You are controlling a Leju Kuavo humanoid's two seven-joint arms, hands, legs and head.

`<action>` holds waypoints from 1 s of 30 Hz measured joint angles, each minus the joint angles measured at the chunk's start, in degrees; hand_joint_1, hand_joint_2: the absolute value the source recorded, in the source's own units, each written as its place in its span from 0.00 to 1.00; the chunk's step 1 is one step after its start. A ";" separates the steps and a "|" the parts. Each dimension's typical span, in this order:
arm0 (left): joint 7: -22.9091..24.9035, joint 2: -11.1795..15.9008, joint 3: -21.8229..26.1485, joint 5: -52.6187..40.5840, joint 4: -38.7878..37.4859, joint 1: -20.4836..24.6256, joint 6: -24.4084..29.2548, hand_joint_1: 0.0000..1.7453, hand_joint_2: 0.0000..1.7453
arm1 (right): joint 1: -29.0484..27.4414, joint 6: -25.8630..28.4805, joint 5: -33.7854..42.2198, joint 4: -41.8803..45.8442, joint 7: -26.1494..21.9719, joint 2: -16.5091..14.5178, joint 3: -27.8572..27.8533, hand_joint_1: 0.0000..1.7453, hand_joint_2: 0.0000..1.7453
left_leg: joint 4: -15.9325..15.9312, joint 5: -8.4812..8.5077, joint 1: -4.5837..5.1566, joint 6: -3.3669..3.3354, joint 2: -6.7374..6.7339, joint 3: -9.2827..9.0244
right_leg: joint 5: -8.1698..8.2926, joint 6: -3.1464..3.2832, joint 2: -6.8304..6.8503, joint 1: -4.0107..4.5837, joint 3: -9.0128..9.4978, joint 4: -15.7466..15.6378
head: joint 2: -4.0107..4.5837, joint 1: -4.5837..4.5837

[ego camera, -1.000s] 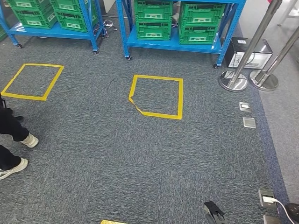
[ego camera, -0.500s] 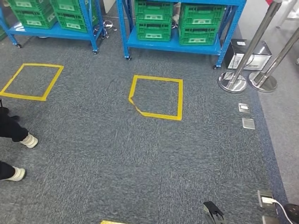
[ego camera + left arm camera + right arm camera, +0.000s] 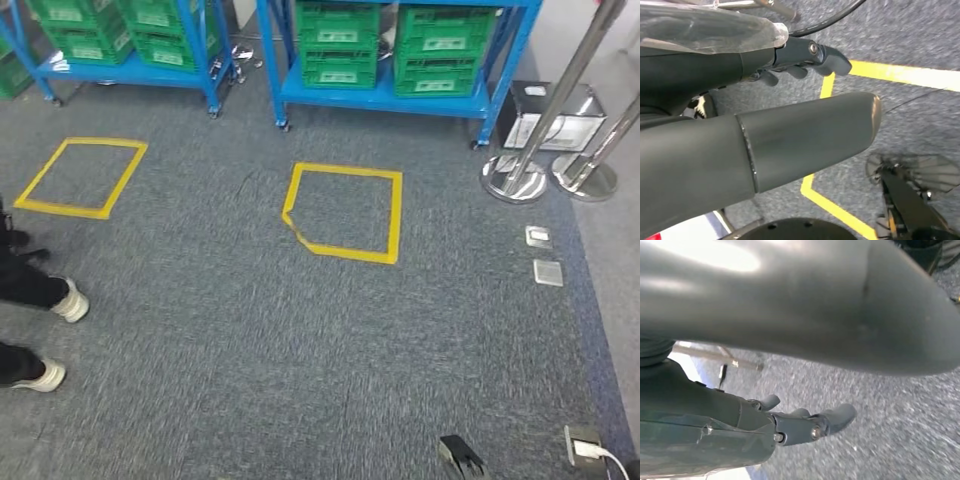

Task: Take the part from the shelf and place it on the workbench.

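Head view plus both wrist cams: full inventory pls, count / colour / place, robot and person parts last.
Shelf units: 2, blue, far edge of the carpet, on castors.
Crates: several, green, on the shelves; exact count cut off by the frame.
Tape squares: 2, yellow, on the grey carpet in front of the shelves, one centre, one left.
Barrier posts: 2, chrome with round bases, far right.
Box: 1, black and silver, behind the posts.
Floor outlet plates: 2, silver, right; one more with a white cable at bottom right.
Person's shoes: 2, white, dark trouser legs, left edge.
Left hand: grey, fingers out, empty, above the tape line.
Right hand: grey, fingers out, empty, above the carpet.
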State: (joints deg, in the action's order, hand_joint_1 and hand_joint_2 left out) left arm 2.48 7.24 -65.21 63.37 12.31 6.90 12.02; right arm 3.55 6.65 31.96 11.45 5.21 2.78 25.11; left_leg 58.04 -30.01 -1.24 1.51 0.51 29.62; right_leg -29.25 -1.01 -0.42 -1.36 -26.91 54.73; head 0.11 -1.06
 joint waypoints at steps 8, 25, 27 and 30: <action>-0.09 -0.05 -0.04 -0.11 0.00 -0.82 0.00 0.00 0.00 | -0.22 0.18 0.15 -0.02 -0.38 0.00 0.00 0.00 0.00 | 1.67 9.19 0.73 -1.60 -0.34 9.25 | -4.01 0.73 0.06 1.10 8.32 -4.22 | 0.00 0.87; -0.18 -0.22 -0.16 -0.35 -0.04 -0.54 0.01 0.00 0.00 | -0.61 0.15 1.16 -0.16 -0.64 0.15 0.39 0.00 0.00 | -8.81 -2.11 1.84 -3.46 -1.65 -11.19 | 3.22 0.89 2.68 1.99 -8.54 1.41 | 0.01 -1.36; -0.25 -0.27 -0.22 -0.44 -0.03 -0.36 0.10 0.00 0.00 | -0.33 0.13 1.20 -0.13 -0.64 0.22 0.44 0.00 0.00 | -9.20 -2.09 2.05 -2.82 -2.00 -12.60 | 7.19 1.22 2.40 2.04 -7.57 -0.74 | 0.01 -1.35; -0.41 -0.10 -0.46 -0.54 -0.03 -0.28 0.33 0.00 0.00 | -0.28 0.13 1.25 -0.09 -0.61 0.24 0.48 0.00 0.00 | -2.55 -1.00 2.06 -1.86 -1.62 -9.93 | 6.80 1.64 1.06 1.36 -5.10 -1.57 | 0.01 -0.95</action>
State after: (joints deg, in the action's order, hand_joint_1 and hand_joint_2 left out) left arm 2.07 7.14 -65.67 62.83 12.27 6.62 12.35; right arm 3.28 6.78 33.21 11.37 4.60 3.02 25.59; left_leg 55.49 -31.00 0.82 -0.35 -1.11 19.69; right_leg -22.44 0.64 0.64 -0.01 -32.02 53.16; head 0.12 -2.01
